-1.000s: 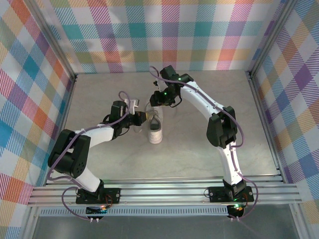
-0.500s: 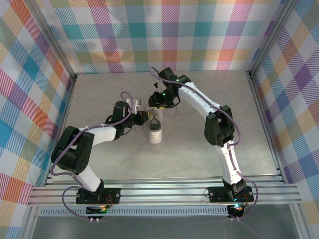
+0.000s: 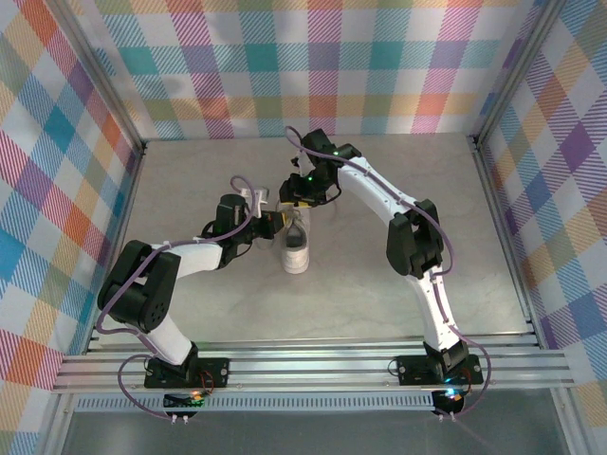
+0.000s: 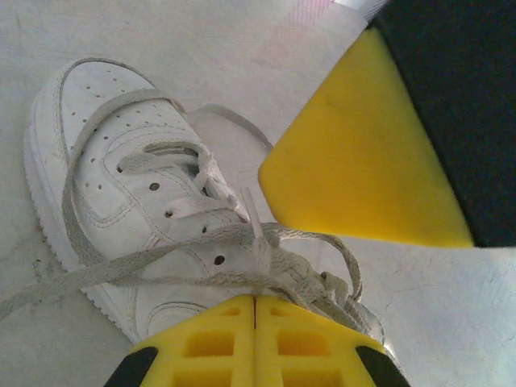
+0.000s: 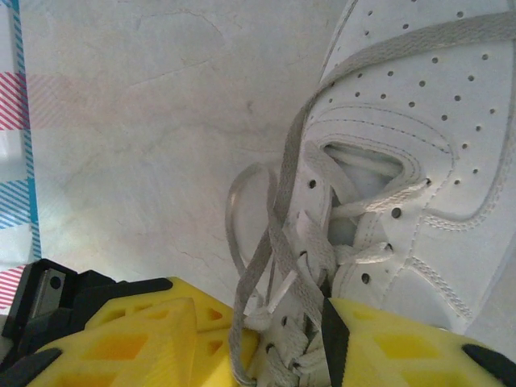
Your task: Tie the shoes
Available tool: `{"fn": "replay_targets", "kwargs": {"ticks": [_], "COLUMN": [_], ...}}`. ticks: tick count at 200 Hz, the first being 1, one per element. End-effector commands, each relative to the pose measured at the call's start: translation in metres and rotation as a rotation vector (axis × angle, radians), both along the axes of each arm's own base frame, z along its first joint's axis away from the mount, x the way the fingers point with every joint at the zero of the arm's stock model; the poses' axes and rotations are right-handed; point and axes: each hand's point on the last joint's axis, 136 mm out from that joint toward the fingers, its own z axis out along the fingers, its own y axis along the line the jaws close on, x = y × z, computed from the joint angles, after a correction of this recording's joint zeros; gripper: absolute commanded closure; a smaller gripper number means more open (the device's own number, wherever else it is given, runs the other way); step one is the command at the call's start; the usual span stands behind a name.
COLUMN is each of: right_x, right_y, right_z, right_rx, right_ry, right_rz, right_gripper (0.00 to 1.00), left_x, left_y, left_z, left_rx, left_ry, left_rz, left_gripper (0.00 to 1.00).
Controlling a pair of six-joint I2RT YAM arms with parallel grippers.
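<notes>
The shoe is a single white low-top sneaker (image 3: 296, 251) lying mid-table with its toe toward the back wall. Its thin white laces (image 4: 161, 270) are loose and tangled over the tongue. My left gripper (image 3: 273, 224) comes in from the shoe's left side. Its yellow fingers (image 4: 226, 339) are pressed together, shut on a lace strand at the eyelets. My right gripper (image 3: 297, 203) hovers over the laces, open. In the right wrist view its yellow fingers (image 5: 121, 343) straddle the laces (image 5: 278, 242) and the eyelet row. One right finger (image 4: 363, 153) looms large in the left wrist view.
The pale marble-look tabletop (image 3: 395, 168) is boxed in by plaid walls (image 3: 322, 66) at the back and sides. A metal rail (image 3: 313, 365) with both arm bases runs along the near edge. Both arms crowd the shoe from the left and from behind.
My right gripper has shifted slightly left and down toward the shoe's laces. The left gripper stays shut and has hardly moved.
</notes>
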Motion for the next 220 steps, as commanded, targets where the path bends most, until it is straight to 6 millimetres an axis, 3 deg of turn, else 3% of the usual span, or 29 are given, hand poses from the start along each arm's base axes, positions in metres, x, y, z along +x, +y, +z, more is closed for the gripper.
{"fn": "replay_targets", "kwargs": {"ticks": [1,72,99,161,196,213,220], "right_x": [0.005,0.002,-0.001,0.001,0.002,0.004,0.006], "right_y": [0.004,0.010,0.015,0.015,0.013,0.009,0.007], "right_z": [0.001,-0.002,-0.002,0.001,0.005,0.012,0.017], "right_rx": [0.035,0.051,0.064,0.061,0.056,0.054,0.052], "right_ry": [0.019,0.038,0.044,0.032,0.009,-0.037,-0.064], "right_rz": [-0.009,0.000,0.009,0.006,0.005,-0.004,-0.012], "right_gripper": [0.54,0.56,0.68,0.82,1.00,1.00,1.00], "left_x": [0.001,0.003,0.003,0.001,0.001,0.000,-0.001], "left_y": [-0.010,-0.010,-0.010,-0.010,-0.009,-0.008,-0.008], "left_z": [0.018,0.030,0.028,0.028,0.028,0.029,0.030], "left_rx": [-0.020,-0.022,-0.014,0.007,0.020,0.031,0.039], "left_ry": [-0.067,-0.092,-0.089,-0.093,-0.095,-0.095,-0.094], "left_rz": [-0.025,-0.021,-0.023,-0.034,-0.035,-0.036,-0.041], "left_gripper": [1.00,1.00,1.00,1.00,1.00,1.00,0.94]}}
